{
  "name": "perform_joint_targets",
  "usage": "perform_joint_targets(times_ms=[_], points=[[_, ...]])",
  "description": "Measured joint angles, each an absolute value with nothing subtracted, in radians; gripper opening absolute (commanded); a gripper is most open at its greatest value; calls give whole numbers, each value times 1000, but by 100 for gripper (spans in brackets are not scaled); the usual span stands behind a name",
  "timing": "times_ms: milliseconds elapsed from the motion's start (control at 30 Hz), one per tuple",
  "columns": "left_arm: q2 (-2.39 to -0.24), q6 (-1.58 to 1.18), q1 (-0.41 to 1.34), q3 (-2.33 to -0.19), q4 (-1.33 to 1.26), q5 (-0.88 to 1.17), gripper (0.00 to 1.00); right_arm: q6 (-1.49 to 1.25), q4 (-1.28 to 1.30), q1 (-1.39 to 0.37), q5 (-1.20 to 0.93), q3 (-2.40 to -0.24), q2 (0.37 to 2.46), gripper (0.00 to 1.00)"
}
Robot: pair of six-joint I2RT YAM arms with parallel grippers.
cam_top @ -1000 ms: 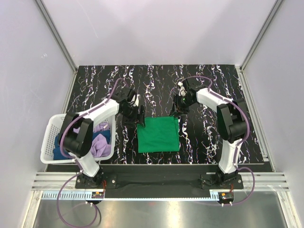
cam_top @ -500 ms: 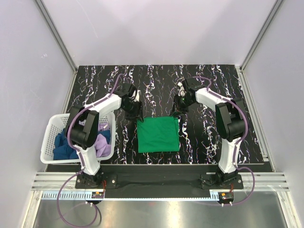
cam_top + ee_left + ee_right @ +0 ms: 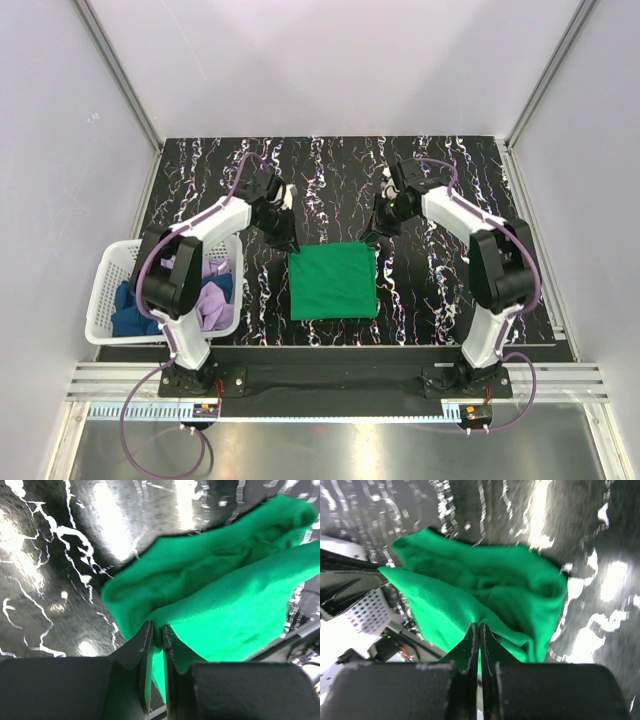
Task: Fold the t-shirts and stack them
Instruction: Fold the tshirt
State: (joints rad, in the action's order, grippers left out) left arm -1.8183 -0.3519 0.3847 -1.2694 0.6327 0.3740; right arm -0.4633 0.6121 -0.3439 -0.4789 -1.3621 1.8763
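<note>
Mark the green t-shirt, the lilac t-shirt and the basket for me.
green t-shirt [image 3: 333, 282]: top view, middle of folded cloth.
lilac t-shirt [image 3: 216, 304]: top view, bunched cloth in basket.
basket [image 3: 102, 292]: top view, left wall.

The green t-shirt [image 3: 333, 280] is soft, matt knit cloth, faintly creased. The table [image 3: 420, 300] is smooth, glossy black with white veining, throwing back bright glare. The basket [image 3: 97, 300] is white lattice, probably plastic.

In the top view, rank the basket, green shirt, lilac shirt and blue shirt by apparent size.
1. basket
2. green shirt
3-4. lilac shirt and blue shirt: both are bunched in the basket and partly hidden by the left arm. Their visible patches look alike, so they are unranked.
</note>
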Motion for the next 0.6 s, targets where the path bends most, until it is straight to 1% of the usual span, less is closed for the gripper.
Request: perform_joint_targets(times_ms=[100,233,333,600], points=[[-1781,-364,385,-1270,634,385,16,-493,635,-344,-470,-1348,1802,0],[-1776,-374,386,-1284,635,392,17,-524,637,-344,-458,-1347,1770,0],[-1813,-374,387,-1325,647,393,18,-536,645,-344,-432,-1348,1785,0],[-1954,-361,387,-1456,657,385,25,-547,649,-338,-340,-1348,1879,0]])
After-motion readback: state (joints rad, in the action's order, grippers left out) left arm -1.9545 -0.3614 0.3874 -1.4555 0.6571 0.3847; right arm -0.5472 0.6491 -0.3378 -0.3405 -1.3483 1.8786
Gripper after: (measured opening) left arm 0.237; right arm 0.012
